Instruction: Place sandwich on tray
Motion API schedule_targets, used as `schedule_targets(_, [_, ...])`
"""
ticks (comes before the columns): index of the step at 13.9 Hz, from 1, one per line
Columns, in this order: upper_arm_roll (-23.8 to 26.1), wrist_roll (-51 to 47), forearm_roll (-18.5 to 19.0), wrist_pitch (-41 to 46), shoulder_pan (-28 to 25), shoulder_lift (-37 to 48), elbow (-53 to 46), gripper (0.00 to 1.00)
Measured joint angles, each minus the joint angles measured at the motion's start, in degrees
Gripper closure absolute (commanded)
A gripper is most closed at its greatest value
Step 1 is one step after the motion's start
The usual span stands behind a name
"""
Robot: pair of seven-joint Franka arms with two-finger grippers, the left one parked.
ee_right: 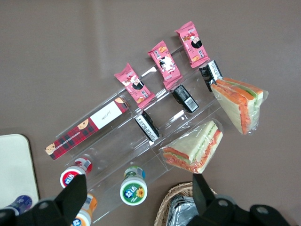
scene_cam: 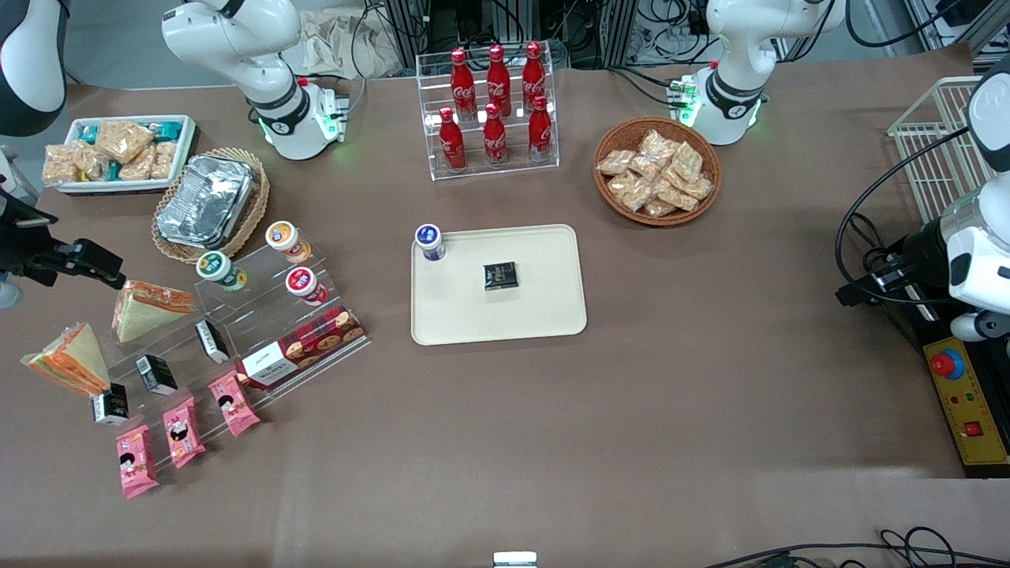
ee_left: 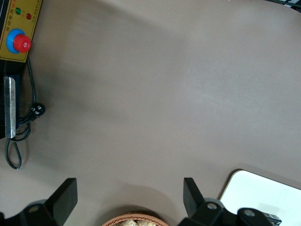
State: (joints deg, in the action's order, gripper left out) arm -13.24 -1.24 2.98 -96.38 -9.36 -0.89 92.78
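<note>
The sandwich is a wrapped triangular wedge with an orange, white and yellow-green striped edge. It lies on the table at the working arm's end, beside the clear display rack, and also shows in the right wrist view. A similar wedge with a redder edge lies farther from the front camera. The cream-beige tray lies mid-table and holds a blue-lidded cup and a black packet. My right gripper hovers open and empty above the rack end, well above both wedges.
The rack holds lidded cups, pink snack packs, black packets and a tartan biscuit box. A foil container in a wicker basket, a white snack tray, a cola rack and a snack basket stand farther back.
</note>
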Motion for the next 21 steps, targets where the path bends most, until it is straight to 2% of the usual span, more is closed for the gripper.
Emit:
schedule_targets(4, [-0.6, 2.1, -0.3, -0.7, 2.7, 0.0, 0.0, 0.00])
schedule_targets(10, [-1.4, 26.4, -2.3, -5.4, 14.2, -0.5, 0.1, 0.00])
schedule_targets(12, [-1.4, 31.0, -2.9, -6.5, 16.3, -1.1, 0.2, 0.00])
schedule_targets(21, [-1.2, 31.5, -2.9, -6.7, 16.5, -3.4, 0.2, 0.00])
